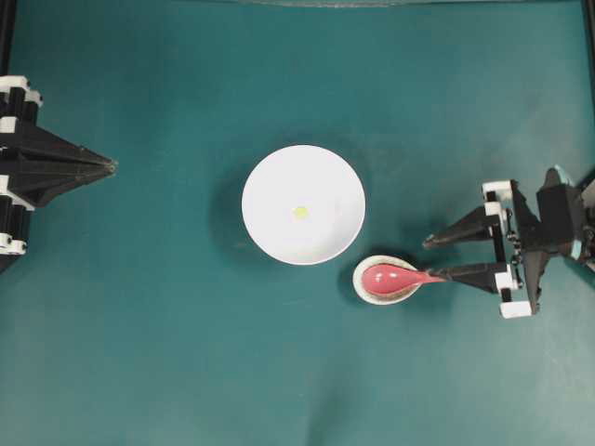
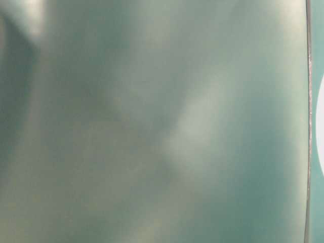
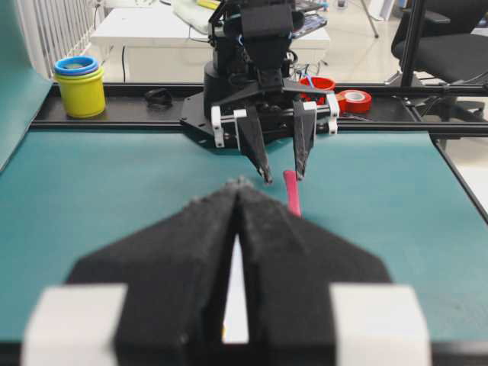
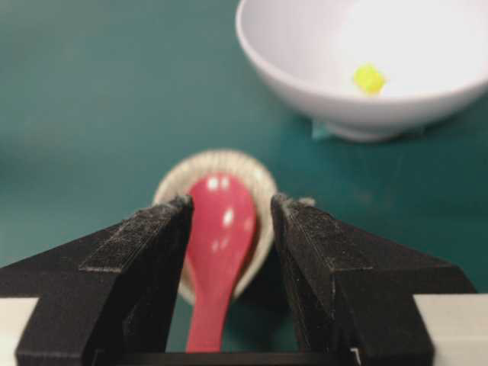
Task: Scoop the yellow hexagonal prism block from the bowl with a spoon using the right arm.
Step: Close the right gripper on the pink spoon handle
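Overhead exterior — glossy pink-red spoon point(image 1: 398, 277)

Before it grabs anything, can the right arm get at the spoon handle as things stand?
Probably yes. The right tool is open and straddles the spoon handle, which juts out of the small speckled dish toward it. Nothing stands between them.

A yellow block point(image 1: 300, 212) lies in the white bowl point(image 1: 270, 186). Just beside it, a pink spoon point(image 1: 395, 277) rests in a small dish point(image 1: 363, 286). The right gripper point(image 1: 431, 259), jaws apart, straddles its handle.
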{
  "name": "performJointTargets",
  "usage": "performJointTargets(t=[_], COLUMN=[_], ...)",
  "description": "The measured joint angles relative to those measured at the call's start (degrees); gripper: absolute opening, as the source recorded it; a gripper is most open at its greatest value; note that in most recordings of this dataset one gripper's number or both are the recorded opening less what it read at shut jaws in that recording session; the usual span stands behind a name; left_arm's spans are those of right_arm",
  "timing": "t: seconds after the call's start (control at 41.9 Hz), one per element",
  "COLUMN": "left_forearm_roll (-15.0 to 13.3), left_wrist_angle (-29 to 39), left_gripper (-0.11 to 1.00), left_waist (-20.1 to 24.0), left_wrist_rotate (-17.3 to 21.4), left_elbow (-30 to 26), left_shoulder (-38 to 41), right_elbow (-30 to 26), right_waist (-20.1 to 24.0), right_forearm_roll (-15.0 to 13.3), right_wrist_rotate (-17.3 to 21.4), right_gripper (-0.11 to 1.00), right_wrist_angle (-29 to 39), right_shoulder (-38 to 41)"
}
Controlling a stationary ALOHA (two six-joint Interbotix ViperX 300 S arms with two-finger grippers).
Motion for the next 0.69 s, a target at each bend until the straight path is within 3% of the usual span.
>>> performJointTargets(t=[0.334, 0.693], left_forearm_roll=[0.0, -0.1], left_wrist_angle=[0.1, 0.1], left_gripper=[0.00, 0.00], left_waist=[0.0, 0.0], left_wrist_rotate=[0.0, 0.0], left_elbow=[0.0, 0.0], left_shoulder=[0.1, 0.1], right_elbow=[0.0, 0.0], right_waist=[3.7, 4.2], right_forearm_roll=[2.8, 3.1], right_wrist_rotate=[0.0, 0.1], right_gripper=[0.52, 0.52], right_wrist_angle=[-0.8, -0.8], right_shoulder=[5.9, 7.6])
